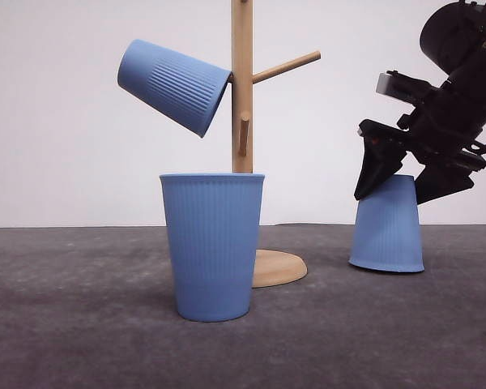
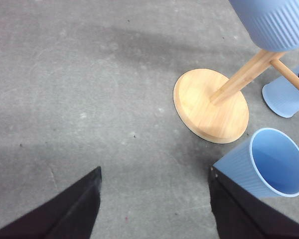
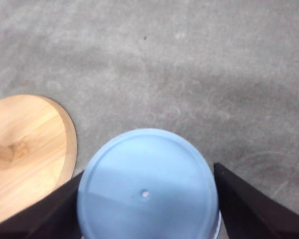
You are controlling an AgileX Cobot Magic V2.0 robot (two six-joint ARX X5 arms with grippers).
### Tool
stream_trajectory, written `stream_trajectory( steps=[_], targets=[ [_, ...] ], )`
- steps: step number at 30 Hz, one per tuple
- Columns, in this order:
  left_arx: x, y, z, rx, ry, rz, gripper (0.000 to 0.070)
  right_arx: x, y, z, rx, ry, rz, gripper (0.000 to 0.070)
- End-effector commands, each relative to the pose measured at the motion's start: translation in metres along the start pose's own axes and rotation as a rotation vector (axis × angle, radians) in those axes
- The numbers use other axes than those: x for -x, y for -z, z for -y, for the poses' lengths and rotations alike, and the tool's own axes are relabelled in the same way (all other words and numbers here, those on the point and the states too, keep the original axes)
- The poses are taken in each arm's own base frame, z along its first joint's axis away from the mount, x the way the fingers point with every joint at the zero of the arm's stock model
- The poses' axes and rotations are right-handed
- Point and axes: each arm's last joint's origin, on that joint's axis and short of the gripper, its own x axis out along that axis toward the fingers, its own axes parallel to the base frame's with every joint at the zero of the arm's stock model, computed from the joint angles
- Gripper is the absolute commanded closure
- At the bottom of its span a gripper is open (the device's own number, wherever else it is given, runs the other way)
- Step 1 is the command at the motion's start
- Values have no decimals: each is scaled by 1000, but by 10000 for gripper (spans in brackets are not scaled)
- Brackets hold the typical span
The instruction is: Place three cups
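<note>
Three light-blue ribbed cups are in view. One cup (image 1: 174, 85) hangs mouth-down and tilted on a left peg of the wooden tree (image 1: 242, 81); its ribbed side (image 2: 274, 20) shows in the left wrist view. A second cup (image 1: 213, 243) stands upright in front of the tree's base, just beside the right finger of my open left gripper (image 2: 154, 172), with its mouth (image 2: 281, 162) showing. The third cup (image 1: 387, 231) stands upside down on the right. My right gripper (image 1: 390, 196) is open, its fingers flanking that cup's flat base (image 3: 147, 189).
The tree's round wooden base (image 2: 209, 107) rests on the grey table (image 1: 81, 324), between the upright and the inverted cup. Another bare peg (image 1: 287, 66) points up to the right, and a short peg (image 1: 244, 134) faces forward. A white wall lies behind.
</note>
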Motion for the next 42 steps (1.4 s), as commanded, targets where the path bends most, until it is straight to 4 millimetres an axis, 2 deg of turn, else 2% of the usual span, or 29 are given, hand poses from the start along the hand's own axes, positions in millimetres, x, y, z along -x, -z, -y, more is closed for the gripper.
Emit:
stream_trajectory(
  steps=[1, 6, 13, 19, 24, 28, 31, 42],
  targets=[
    [-1, -2, 1, -13, 1, 5, 311, 0, -1, -2, -8, -22, -23, 374],
    [-1, -2, 1, -13, 1, 5, 311, 27, -5, -11, -6, -41, -16, 374],
    [-1, -2, 1, -19, 3, 12, 311, 97, -10, -24, -56, -126, 48, 374],
    [-1, -2, 1, -19, 3, 12, 311, 146, -14, -13, -121, -274, 209, 374],
    [-1, -2, 1, -19, 3, 12, 311, 165, -29, 6, -250, -398, 349, 373],
    [-1, -2, 1, -23, 4, 13, 311, 170, -43, 7, -312, -482, 436, 371],
    [-1, -3, 1, -24, 5, 16, 311, 164, -52, 2, -328, -543, 463, 371],
    [-1, -3, 1, -39, 4, 17, 311, 109, -65, -14, -399, -670, 422, 371]
  ],
)
